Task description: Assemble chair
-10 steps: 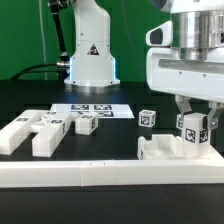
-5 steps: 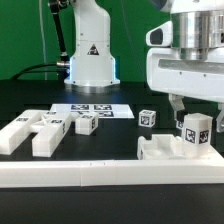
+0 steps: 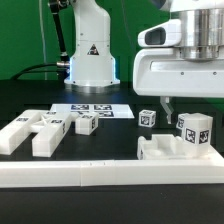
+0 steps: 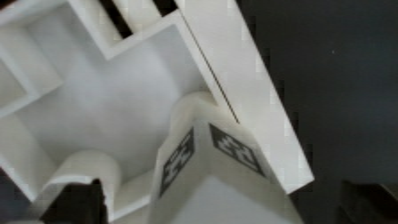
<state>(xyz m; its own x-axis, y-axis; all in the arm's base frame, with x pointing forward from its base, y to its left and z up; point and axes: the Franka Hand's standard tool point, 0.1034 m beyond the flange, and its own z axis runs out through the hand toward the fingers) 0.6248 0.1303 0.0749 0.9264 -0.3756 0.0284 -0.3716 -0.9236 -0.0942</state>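
The hand, fingers apart and gripping nothing, hangs just above the upright tagged block on the slotted slab.

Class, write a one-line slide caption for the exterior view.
Open gripper hovers over a tagged block standing on a notched white piece; more chair parts lie on the black table.

Robot gripper runs off the exterior view's top and right edges. Only one finger shows, but the gripper is open and holds nothing. The white rail masks the near foot of the notched slab. In the wrist view the tagged block is blurred and cropped.
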